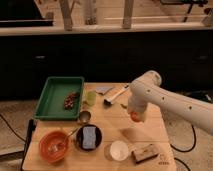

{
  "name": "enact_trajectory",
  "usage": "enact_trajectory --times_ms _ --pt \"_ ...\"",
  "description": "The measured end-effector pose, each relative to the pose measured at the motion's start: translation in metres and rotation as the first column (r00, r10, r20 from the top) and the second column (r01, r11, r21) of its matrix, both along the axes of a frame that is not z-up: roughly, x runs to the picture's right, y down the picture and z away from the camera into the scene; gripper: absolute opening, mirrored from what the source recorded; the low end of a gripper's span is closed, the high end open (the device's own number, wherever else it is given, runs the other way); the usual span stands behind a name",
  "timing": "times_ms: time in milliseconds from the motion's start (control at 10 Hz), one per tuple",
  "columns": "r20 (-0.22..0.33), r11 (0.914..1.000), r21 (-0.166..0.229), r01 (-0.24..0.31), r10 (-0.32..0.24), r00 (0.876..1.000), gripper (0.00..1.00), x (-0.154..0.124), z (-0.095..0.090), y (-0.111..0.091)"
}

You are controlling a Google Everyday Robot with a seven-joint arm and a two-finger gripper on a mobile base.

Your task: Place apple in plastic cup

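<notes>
The wooden bench (111,125) fills the lower half of the frame. The white arm (172,102) reaches in from the right edge and bends down over the bench's right-centre. At upper left on the bench lies a green tray (52,97) with a small dark heap near its right side.

Along the front edge, from left to right, there is an orange bowl (53,145), a dark bowl (80,139) holding a blue sponge (89,136), a white cup (119,150) and a brownish block (145,153). A small metal cup (84,117) stands just below the tray's right corner. A long-handled tool (116,95) lies toward the back of the bench.

The plastic cup (90,98) stands upright just beside the tray's right wall, at centre-left, and nothing shows inside it. The gripper (135,114) hangs at right of centre, pinching the apple (136,117). The apple is clear of the bench, with a soft shadow on the wood below it.

The pickup looks done, since the apple is in hand and lifted. What remains is to carry it leftward past the tool, line it up over the plastic cup, lower it and release it. The apple and cup are well apart, so I judge the task to be about halfway through. The cup looks barely wider than the fruit, so the drop will need careful centring.
</notes>
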State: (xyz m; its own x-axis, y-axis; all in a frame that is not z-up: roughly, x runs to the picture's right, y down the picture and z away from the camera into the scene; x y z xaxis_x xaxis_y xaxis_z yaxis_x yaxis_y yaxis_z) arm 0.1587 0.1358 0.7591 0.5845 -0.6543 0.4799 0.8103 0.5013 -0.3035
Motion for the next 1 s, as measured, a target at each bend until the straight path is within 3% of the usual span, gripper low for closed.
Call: enact_trajectory --times_ms 1000 --pt "0.007 0.9999 0.000 0.014 -0.014 1.000 0.03 -0.026 0.007 -0.020"
